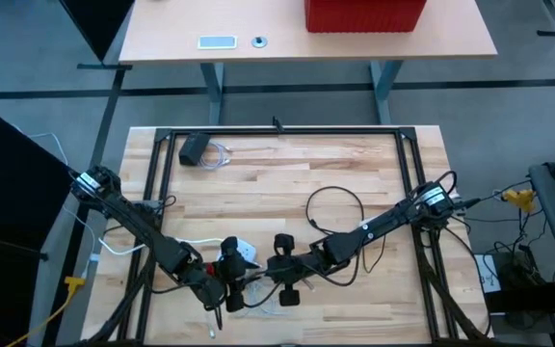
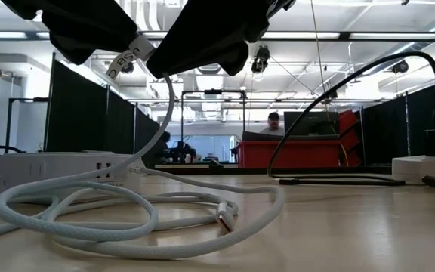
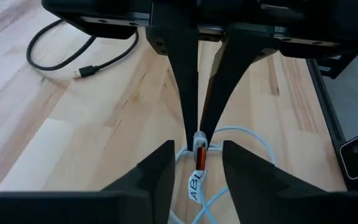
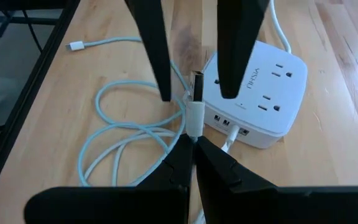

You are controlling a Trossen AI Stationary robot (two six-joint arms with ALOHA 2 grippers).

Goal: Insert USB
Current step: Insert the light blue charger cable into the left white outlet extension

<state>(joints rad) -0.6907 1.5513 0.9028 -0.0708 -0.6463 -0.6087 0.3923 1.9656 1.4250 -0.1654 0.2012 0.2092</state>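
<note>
Currently the right claw [image 4: 194,144] is clenched on the white USB cable [image 4: 195,112], plug upright near the power strip [image 4: 257,93]; the left claw [image 4: 191,93], released, straddles the plug, presumably to regrip for insertion

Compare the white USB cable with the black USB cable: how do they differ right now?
The white USB cable is pinched in the right gripper, plug lifted off the table; the black USB cable lies free on it. The white one coils beside the power strip; the black one loops farther off. Both end in USB-A plugs.
</note>
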